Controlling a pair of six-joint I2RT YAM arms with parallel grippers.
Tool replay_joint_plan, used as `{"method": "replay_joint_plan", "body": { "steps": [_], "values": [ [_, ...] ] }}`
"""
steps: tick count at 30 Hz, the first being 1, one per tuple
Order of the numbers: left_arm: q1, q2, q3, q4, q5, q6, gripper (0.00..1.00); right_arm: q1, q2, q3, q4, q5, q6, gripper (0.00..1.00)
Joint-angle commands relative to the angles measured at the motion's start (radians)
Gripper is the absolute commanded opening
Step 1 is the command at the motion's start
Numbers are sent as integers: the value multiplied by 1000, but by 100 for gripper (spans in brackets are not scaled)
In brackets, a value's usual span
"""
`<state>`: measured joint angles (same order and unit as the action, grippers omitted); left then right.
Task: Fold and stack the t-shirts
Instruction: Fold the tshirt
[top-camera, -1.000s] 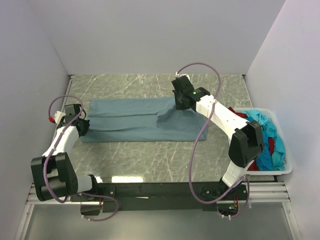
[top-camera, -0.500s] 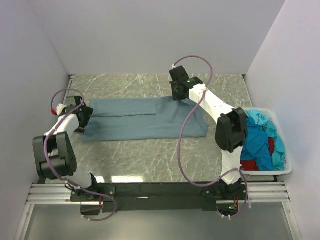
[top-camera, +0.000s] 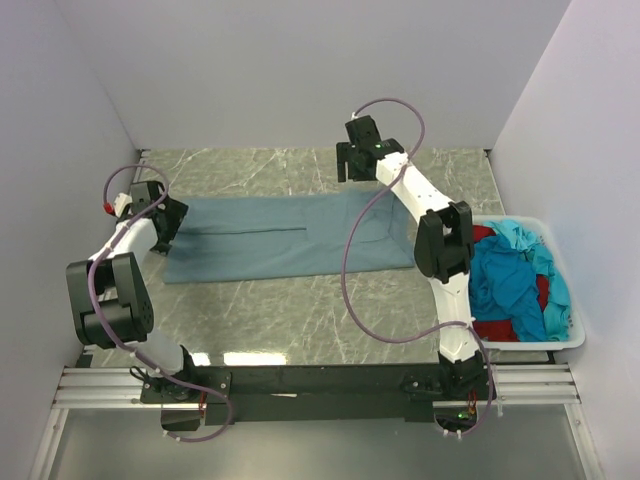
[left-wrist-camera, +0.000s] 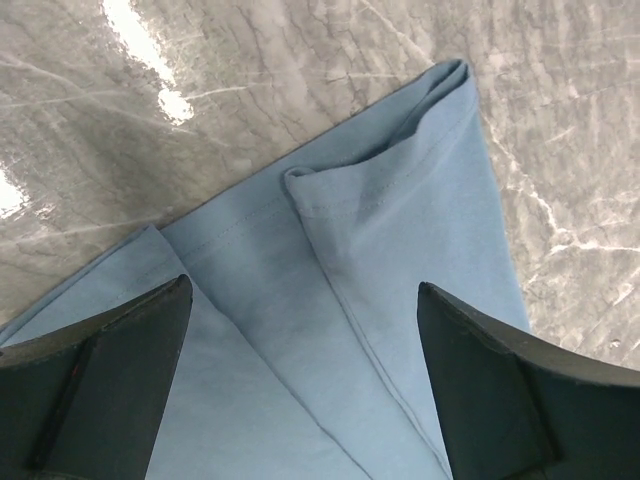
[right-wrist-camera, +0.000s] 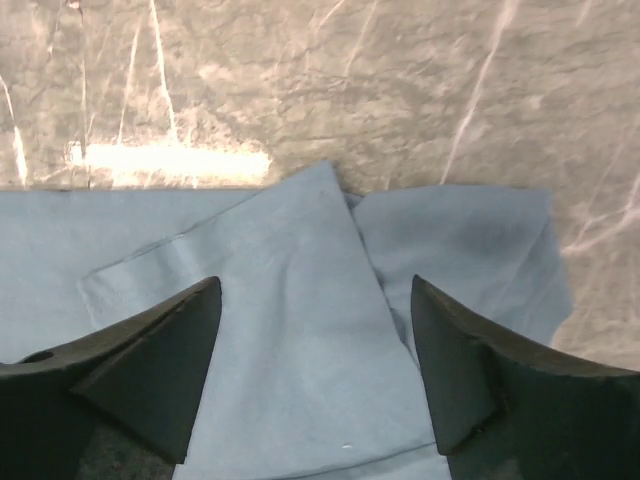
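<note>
A grey-blue t-shirt lies flat on the marble table, folded into a long band running left to right. My left gripper hangs open over its left end; in the left wrist view the fingers straddle the cloth with nothing between them. My right gripper is open above the shirt's far right edge; the right wrist view shows a folded flap and sleeve beneath the spread fingers. A turquoise t-shirt and a dark red one lie crumpled in the bin.
A white plastic bin stands at the table's right edge, against the right wall. Walls close the table on the left, back and right. The right arm's links stretch over the shirt's right end. A metal rail runs along the near edge.
Both grippers opened and let go of the grey-blue shirt. The right gripper moved toward the back wall; the raised right end of the shirt now lies flat. The left gripper shifted slightly farther back.
</note>
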<state>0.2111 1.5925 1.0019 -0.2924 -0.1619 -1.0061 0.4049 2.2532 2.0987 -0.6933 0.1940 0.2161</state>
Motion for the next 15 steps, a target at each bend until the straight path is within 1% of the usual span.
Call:
{"method": "replay_joint_plan", "body": {
  "steps": [1,3,5,6,7,9,10,11,12,13,14,15],
  "values": [
    [4,-80,32,24,-2,30,99,-3,-33,32,-12,15,-1,84],
    [4,-104,41,27,8,35,99,-3,-93,-14,14,-4,9,85],
    [1,-117,47,57,38,57,99,-3,-147,-119,40,-16,34,86],
    [-2,-117,55,70,82,66,99,0,-203,-159,63,-27,43,86],
    [-6,-115,58,96,105,78,99,-1,-231,-243,72,-30,54,87],
    [-27,-86,82,156,133,81,99,-1,-315,-333,100,-37,110,88],
    [-32,-68,98,176,169,101,99,2,-343,-429,110,-66,127,88],
    [-42,-43,116,183,182,101,99,0,-371,-478,121,-70,172,88],
    [-59,13,173,187,200,128,100,5,-426,-529,142,-73,193,88],
    [-71,45,205,187,247,145,99,6,-454,-627,156,-88,233,89],
    [-82,81,239,190,275,167,100,6,-480,-676,170,-102,249,89],
    [-97,163,320,193,329,216,99,6,-528,-766,201,-114,267,89]
  ]
}}
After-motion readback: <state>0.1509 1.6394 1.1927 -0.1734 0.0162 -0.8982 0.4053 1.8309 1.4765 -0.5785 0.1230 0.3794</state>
